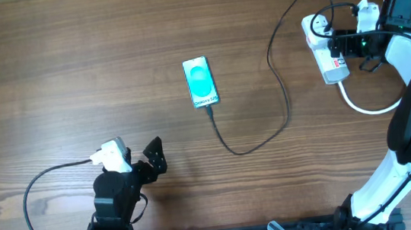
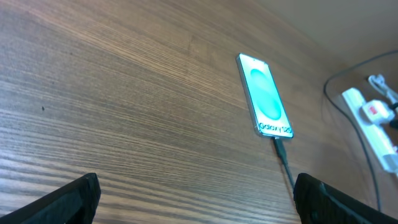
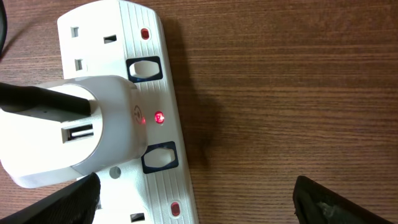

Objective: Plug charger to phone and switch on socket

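Right wrist view: the right gripper (image 3: 198,202), spread, hovers over the socket (image 3: 163,81), whose red light (image 3: 159,117) glows beside the charger (image 3: 74,130). The phone (image 1: 200,82) lies plugged in at the middle of the counter (image 1: 70,68). Best to lift straight up without nudging the charger.

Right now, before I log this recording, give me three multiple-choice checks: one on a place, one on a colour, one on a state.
1. In the overhead view the socket lies:
A) lower left
B) centre
C) upper right

2. The screen of the phone is:
A) red
B) teal-blue
C) black

3. The white adapter is:
A) seated in the socket
B) loose on the wood
C) lying on the phone

Answers:
1. C, the white strip sits in the upper right of the overhead picture.
2. B, both the overhead and the left wrist views show a teal-blue screen.
3. A, the right wrist view shows it pushed into the strip.
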`<action>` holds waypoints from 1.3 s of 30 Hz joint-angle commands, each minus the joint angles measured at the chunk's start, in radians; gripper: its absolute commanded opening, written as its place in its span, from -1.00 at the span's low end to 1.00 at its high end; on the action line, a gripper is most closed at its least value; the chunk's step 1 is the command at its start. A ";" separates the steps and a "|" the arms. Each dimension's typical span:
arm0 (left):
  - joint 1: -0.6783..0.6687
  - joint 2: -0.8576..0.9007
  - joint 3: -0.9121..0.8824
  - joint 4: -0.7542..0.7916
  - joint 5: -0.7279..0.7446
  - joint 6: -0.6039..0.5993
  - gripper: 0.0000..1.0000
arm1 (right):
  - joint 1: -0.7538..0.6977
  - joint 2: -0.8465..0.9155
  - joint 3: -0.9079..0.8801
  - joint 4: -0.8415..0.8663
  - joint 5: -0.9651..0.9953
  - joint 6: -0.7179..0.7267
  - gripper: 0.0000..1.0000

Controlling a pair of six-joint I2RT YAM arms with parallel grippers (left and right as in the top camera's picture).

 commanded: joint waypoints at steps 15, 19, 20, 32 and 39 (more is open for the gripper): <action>0.074 -0.323 -0.008 -0.004 -0.010 0.212 1.00 | 0.007 -0.002 0.004 0.009 -0.013 -0.006 0.99; 0.080 -0.395 -0.008 -0.004 -0.006 0.282 1.00 | 0.007 -0.002 0.004 0.009 -0.013 -0.006 0.99; 0.081 -0.395 -0.008 -0.004 -0.006 0.287 1.00 | 0.007 -0.002 0.004 0.009 -0.013 -0.006 1.00; 0.155 -0.395 -0.008 -0.003 -0.018 0.394 1.00 | 0.007 -0.002 0.004 0.009 -0.013 -0.006 0.99; 0.155 -0.395 -0.008 -0.001 -0.017 0.394 1.00 | 0.007 -0.002 0.004 0.009 -0.013 -0.006 0.99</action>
